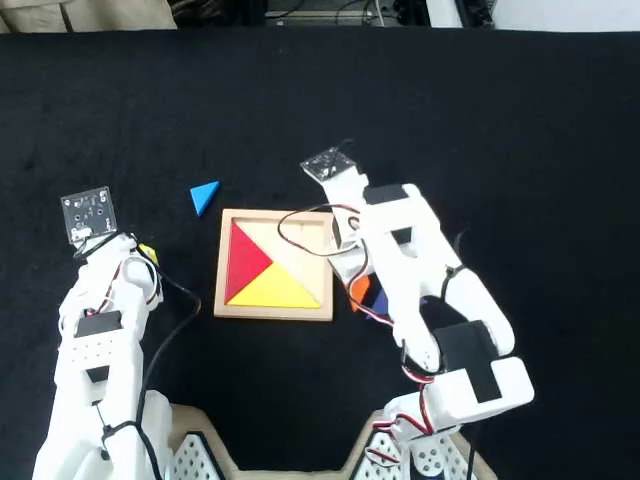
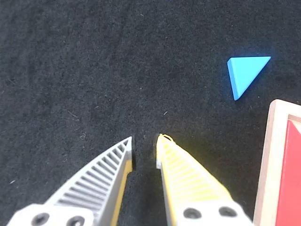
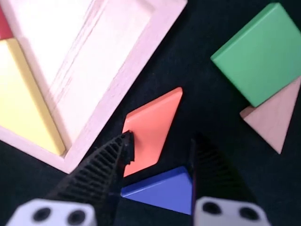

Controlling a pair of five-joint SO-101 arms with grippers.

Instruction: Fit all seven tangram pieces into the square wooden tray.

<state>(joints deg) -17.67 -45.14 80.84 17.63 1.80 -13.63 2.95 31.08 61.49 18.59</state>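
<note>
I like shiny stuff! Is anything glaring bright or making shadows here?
Right wrist view: the tray's bare wood glares almost white. Left wrist view: even light, the light blue triangle casts hardly any shadow on the black cloth. High view: bright strip beyond the cloth.

2 white arms with black motors and ribbed fingers.

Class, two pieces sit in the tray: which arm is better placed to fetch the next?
Likely right: the right gripper, jaws open, hangs over the orange parallelogram beside the tray; the left gripper hangs apart from the light blue triangle.
</note>
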